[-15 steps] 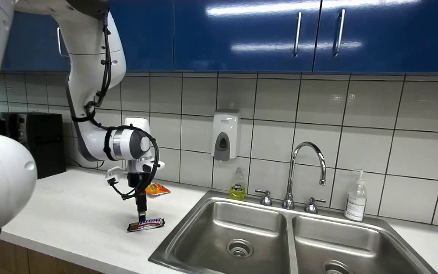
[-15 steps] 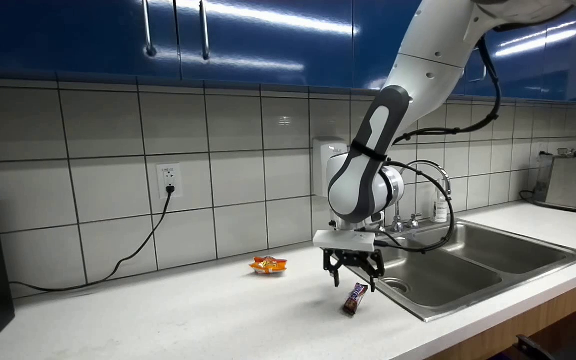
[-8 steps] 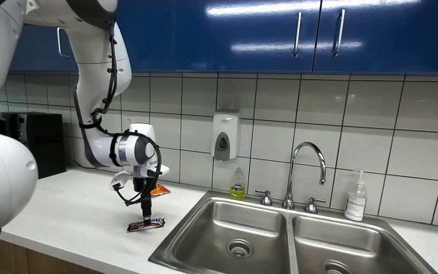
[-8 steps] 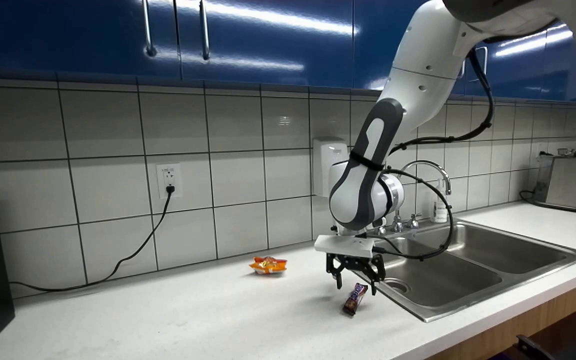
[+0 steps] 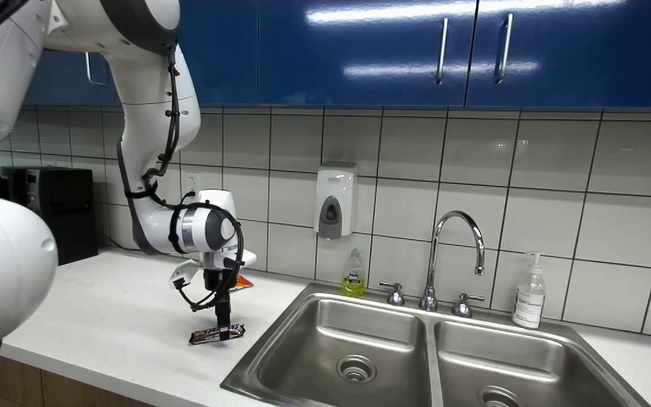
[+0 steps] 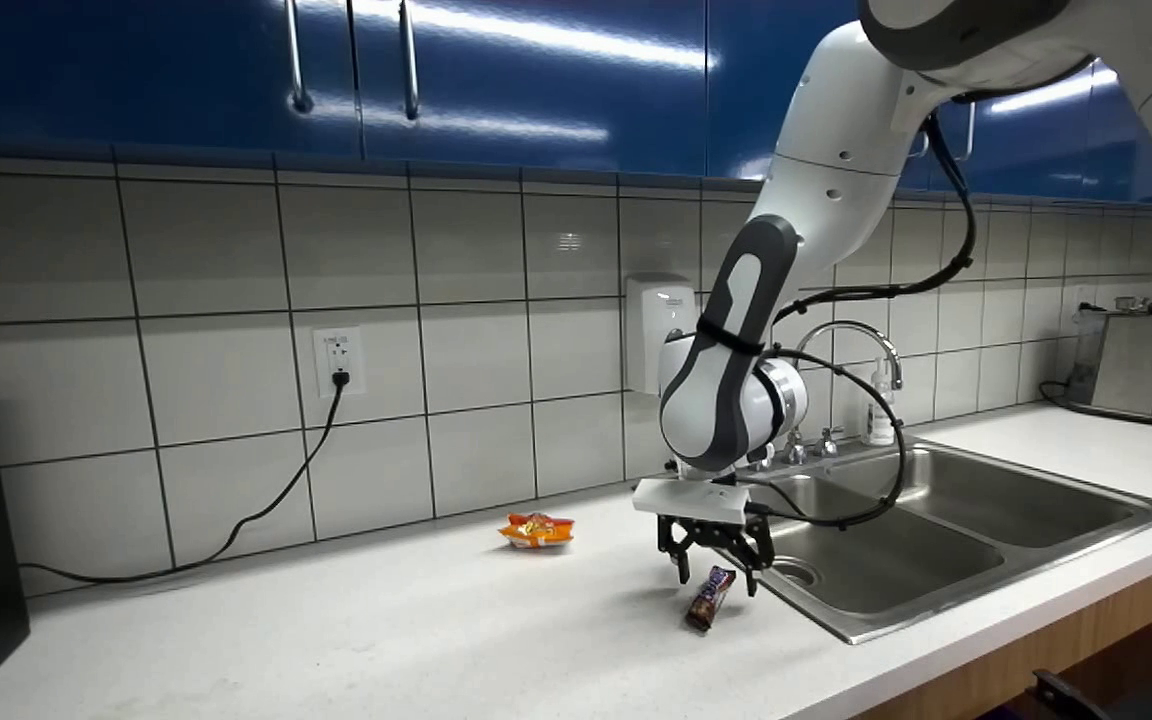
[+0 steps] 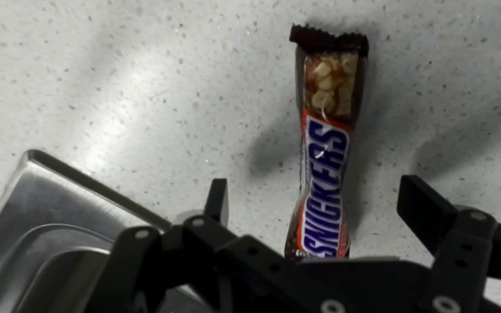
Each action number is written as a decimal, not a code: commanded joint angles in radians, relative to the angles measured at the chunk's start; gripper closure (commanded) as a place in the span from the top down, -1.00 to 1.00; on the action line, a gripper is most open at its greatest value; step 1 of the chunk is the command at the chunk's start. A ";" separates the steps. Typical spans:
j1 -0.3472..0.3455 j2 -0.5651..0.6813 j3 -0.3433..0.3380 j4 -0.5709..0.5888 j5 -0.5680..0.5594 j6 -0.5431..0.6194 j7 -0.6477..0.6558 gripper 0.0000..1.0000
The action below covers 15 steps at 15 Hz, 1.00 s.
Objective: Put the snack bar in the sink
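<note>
The snack bar is a brown Snickers bar with a red, white and blue label. It lies flat on the white counter in both exterior views [image 5: 204, 336] [image 6: 709, 600] and runs lengthwise in the wrist view [image 7: 326, 143]. My gripper [image 7: 313, 187] is open, pointing down, with one black finger on each side of the bar and a gap on both sides. In both exterior views, the gripper [image 5: 224, 332] [image 6: 717, 582] is low over the bar. The bar's near end is hidden behind the gripper in the wrist view. The steel sink [image 5: 270, 339] is beside the bar; its corner shows in the wrist view [image 7: 59, 191].
An orange packet [image 6: 536, 531] lies on the counter near the wall. A dish soap bottle [image 5: 353, 277], a tall faucet [image 5: 432, 265] and a pump bottle [image 5: 529, 299] stand along the sink's back. A black machine [image 5: 63, 209] stands at the counter's far end.
My gripper has come down and shifted slightly toward the sink, so that its fingers are now around the bar's level. The bar has not moved, and the fingers stay open.
</note>
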 commanded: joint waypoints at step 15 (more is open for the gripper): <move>0.013 0.033 -0.012 0.031 0.023 0.002 0.000 -0.91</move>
